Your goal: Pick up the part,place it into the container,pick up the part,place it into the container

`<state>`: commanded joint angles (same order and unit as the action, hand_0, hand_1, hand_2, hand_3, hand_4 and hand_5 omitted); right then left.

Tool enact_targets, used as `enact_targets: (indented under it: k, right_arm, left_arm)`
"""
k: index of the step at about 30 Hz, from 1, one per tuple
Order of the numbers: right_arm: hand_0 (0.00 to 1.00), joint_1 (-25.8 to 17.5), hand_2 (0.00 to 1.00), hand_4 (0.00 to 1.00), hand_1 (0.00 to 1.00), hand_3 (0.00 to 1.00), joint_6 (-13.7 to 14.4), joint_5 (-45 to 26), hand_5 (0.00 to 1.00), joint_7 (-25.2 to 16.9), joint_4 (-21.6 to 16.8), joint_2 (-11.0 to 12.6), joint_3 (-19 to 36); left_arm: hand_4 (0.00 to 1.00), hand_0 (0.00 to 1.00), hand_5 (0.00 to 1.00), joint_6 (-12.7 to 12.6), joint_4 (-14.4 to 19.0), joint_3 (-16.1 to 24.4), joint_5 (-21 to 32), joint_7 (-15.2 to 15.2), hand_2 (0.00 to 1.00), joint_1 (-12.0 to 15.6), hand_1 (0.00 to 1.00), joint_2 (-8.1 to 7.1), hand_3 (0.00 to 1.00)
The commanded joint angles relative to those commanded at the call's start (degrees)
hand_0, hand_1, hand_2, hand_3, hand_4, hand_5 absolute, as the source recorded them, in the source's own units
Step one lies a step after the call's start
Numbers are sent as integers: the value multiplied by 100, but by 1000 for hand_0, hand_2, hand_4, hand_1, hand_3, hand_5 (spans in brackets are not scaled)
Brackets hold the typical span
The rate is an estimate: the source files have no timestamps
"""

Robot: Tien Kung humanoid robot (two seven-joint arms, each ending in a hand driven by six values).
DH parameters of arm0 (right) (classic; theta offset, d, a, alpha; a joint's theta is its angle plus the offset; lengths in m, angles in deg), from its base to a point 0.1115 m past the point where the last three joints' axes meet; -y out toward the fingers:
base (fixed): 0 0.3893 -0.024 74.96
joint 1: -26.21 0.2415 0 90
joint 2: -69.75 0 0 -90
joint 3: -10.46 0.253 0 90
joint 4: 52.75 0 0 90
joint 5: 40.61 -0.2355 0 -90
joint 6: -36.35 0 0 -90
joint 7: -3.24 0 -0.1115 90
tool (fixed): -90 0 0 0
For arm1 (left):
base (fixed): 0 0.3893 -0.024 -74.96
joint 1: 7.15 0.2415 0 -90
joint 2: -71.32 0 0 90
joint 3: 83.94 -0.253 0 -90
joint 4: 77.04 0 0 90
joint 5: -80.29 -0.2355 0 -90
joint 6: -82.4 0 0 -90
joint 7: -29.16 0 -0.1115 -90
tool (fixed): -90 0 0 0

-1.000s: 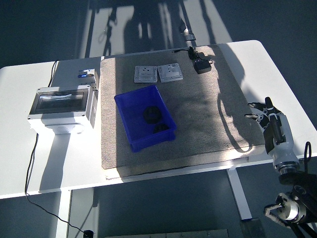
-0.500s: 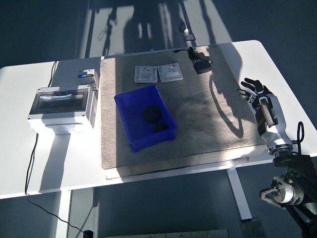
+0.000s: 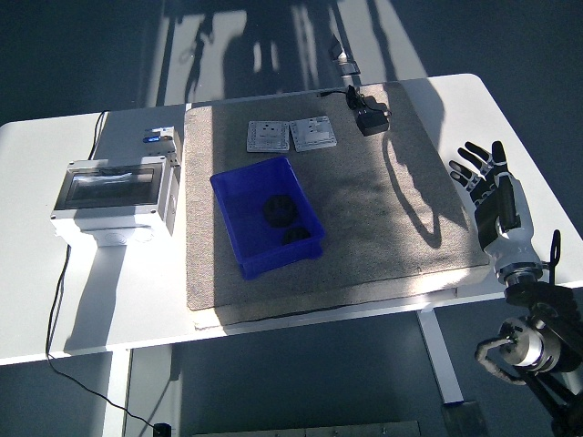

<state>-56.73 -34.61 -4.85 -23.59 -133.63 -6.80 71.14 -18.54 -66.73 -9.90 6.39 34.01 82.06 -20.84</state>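
One hand is in view, the right one, raised over the right edge of the white table with its fingers spread apart and nothing in them. Its black arm comes up from the lower right corner, below the table's near edge. The hand throws a long shadow of fingers onto the grey mat just to its left.

The mat covers the middle of the table. On it, left of centre, stands a blue container, turned a little askew. Two dark parts lie inside: one part near the middle of the floor, another part against the near right corner. Their shapes are too dark to make out.

Beyond the container, near the mat's far edge, two pale square plates lie side by side. At the far right of the mat sits a black adapter with its cable. On the bare table left of the mat rests a grey box with a clear lid, a small blue-lit device just behind it.
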Motion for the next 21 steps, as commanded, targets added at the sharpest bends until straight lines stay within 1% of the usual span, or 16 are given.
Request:
enact_targets:
  k: [2,3,8,9,12,14,15,18,20,21]
  right_arm:
    - [819,-9,770,974,720,716,6,-91,854,-11,12,-4,-9]
    - [732,-13,693,970,599,675,8,-124,844,-15,19,-8,-14]
    - [732,-14,693,970,599,675,7,-211,844,-14,37,-29,-55]
    - [735,-12,691,967,602,661,2,-226,829,-9,39,-31,-64]
    - [735,-17,691,967,602,661,-135,-479,829,92,69,-31,-140]
    - [735,-37,691,967,602,661,-314,-669,829,256,104,-34,-210]
    - [742,-54,691,953,609,660,-388,-713,661,339,116,-38,-234]
    - [742,-116,691,953,609,660,-547,-733,661,573,130,-53,-283]
    - [742,-142,691,953,609,660,-598,-685,661,692,127,-56,-301]
    - [744,-153,686,918,601,647,-616,-649,407,762,125,-56,-311]
  left_arm:
    - [649,637,912,-3,0,13,11,4,630,-5,645,-9,678]
    - [649,637,908,-3,0,14,22,7,624,-6,641,-13,667]
    - [649,637,908,8,0,27,25,42,624,-4,641,-23,667]
    - [648,635,904,10,0,34,9,45,623,-4,639,-23,662]
    - [648,635,904,15,0,60,-59,41,623,1,639,-20,662]
    - [648,635,904,21,0,66,-101,47,623,9,639,-13,662]
    - [647,632,901,26,0,75,-132,60,622,14,638,-11,656]
    - [647,632,901,45,0,140,-293,129,622,32,638,-14,656]
    - [647,632,901,59,0,182,-390,179,622,40,638,-25,656]
    - [648,632,899,66,0,211,-446,214,607,44,637,-37,642]
